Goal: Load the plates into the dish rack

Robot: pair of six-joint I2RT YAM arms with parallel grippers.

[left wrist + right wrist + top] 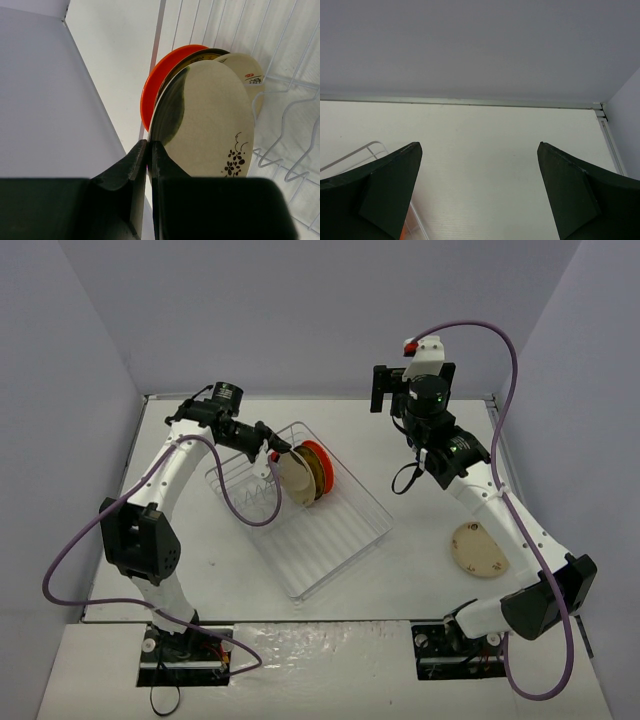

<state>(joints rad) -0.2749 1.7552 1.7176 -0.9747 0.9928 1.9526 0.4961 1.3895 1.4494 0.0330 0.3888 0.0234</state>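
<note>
Cream flowered plate (pixel 210 115) upright in dish rack (pixel 345 545), just beside brown plate (pixel 207 52) | left gripper (pixel 149 155) clenched on its rim | right gripper (pixel 479 147) spread, empty | risk — let go off-slot, it may tip | last cream plate (pixel 478 549) lies on table (pixel 200 560)

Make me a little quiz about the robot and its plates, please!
1. True or false: the right gripper is squeezed shut.
2. Where is the plate that is not yet at the dish rack? A: flat on the table beside the right arm. B: in the right gripper. C: on top of the left arm.
3. Fill in: the brightest plate in the rack is coloured ____.
Key: 1 false, its fingers are wide apart. 2 A, it is the cream plate. 3 orange-red, the orange-red plate.
</note>
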